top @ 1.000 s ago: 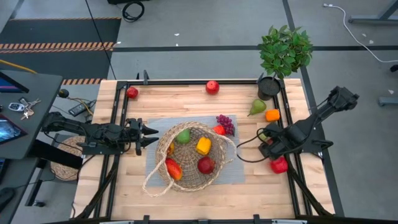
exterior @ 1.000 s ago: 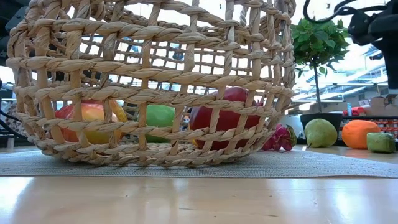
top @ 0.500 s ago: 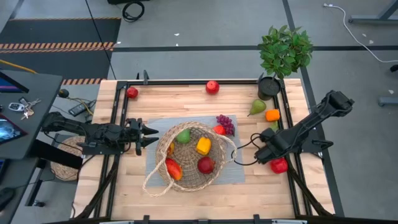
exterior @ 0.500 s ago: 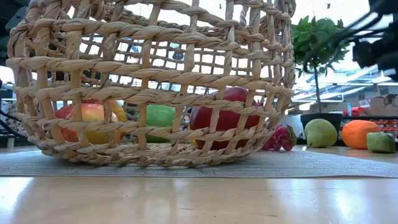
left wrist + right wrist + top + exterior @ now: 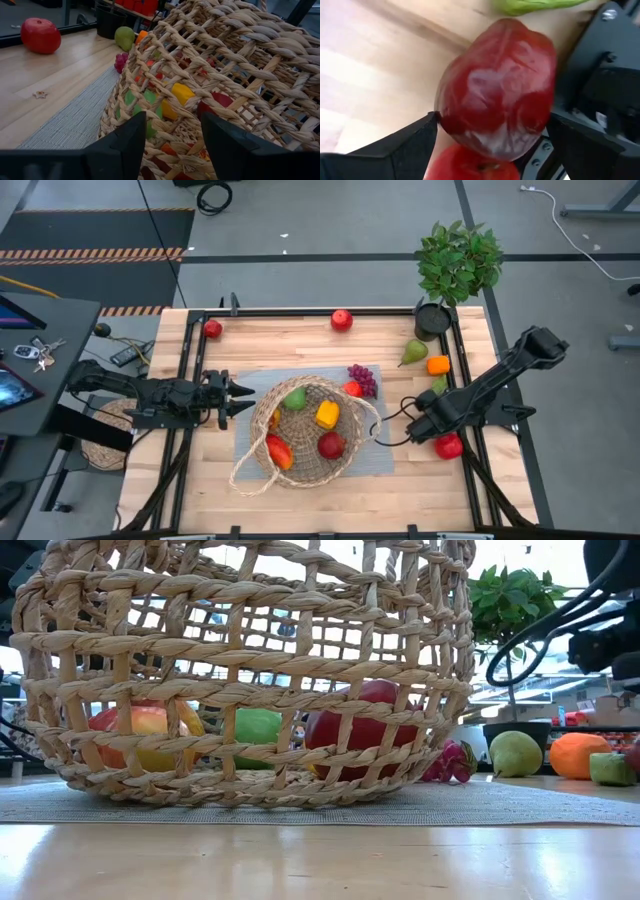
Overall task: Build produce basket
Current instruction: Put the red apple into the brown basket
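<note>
The right gripper (image 5: 420, 423) has come down to the right of the basket (image 5: 306, 432) over the past second and now sits low beside it, its cable looping close to the basket's right rim. Between its widely parted fingers (image 5: 395, 150) the right wrist view shows a dark red apple-like fruit (image 5: 497, 85) filling the gap, with a second red fruit (image 5: 465, 167) just below it and a green piece (image 5: 535, 5) at the far edge; whether the fingers actually press on the dark red fruit cannot be told. The left gripper (image 5: 243, 392) has not moved: it lies level at the basket's left rim with its jaws about half open, and the left wrist view shows its fingers (image 5: 122, 145) right against the woven wall, though a grip on the wicker cannot be confirmed.

The basket stands on a grey mat (image 5: 250, 385) in the middle of the wooden table (image 5: 300, 340) and holds a green fruit (image 5: 295, 399), a yellow pepper (image 5: 327, 415), a red apple (image 5: 331, 445) and a red-orange mango (image 5: 279, 452). Purple grapes (image 5: 362, 378) and a small red fruit (image 5: 352, 389) lie just beyond its far-right rim. Farther right of the basket are a green pear (image 5: 413, 353), an orange (image 5: 437, 365) and a red fruit (image 5: 449, 445) by the right gripper. Two more red apples (image 5: 342, 320) (image 5: 212, 329) sit along the far edge, and a potted plant (image 5: 455, 270) stands at the far right corner.

No brand, label or writing can be read anywhere.
</note>
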